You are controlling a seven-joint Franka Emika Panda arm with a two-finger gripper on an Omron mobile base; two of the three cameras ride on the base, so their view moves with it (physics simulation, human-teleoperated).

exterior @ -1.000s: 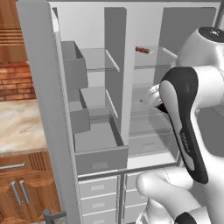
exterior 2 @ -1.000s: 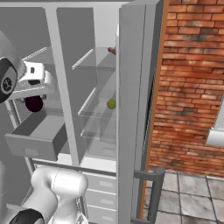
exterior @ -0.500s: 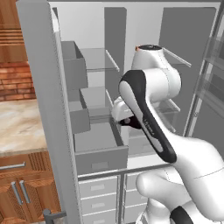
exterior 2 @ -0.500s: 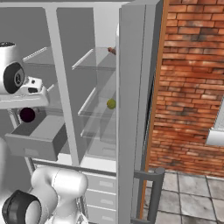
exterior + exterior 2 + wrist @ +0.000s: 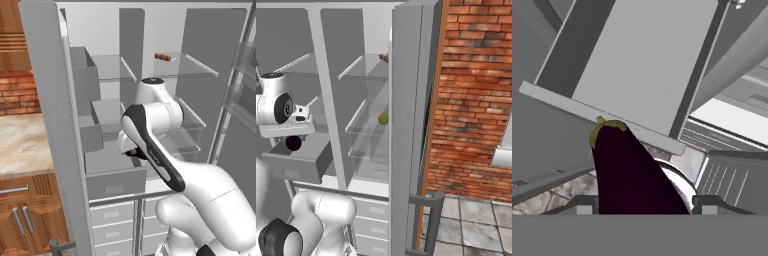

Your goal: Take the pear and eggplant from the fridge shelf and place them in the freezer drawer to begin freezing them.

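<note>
Over the open freezer drawer (image 5: 112, 172), gripper (image 5: 643, 202) clamps the eggplant (image 5: 629, 172), stem end pointing away from the hand. Pear (image 5: 383, 119) sits on the fridge shelf (image 5: 368, 125), well apart. Risk: letting go near the drawer's front panel could bounce the eggplant off the rim and out to the floor.

Dark purple eggplant (image 5: 293, 143): left edge of the right base view, above the wide grey box freezer drawer (image 5: 302, 165).
Small yellow-green pear (image 5: 383, 119): frame centre, on a glass shelf (image 5: 363, 120), right of the drawer.
Reddish-brown skewer-like item (image 5: 163, 57): upper shelf.
</note>
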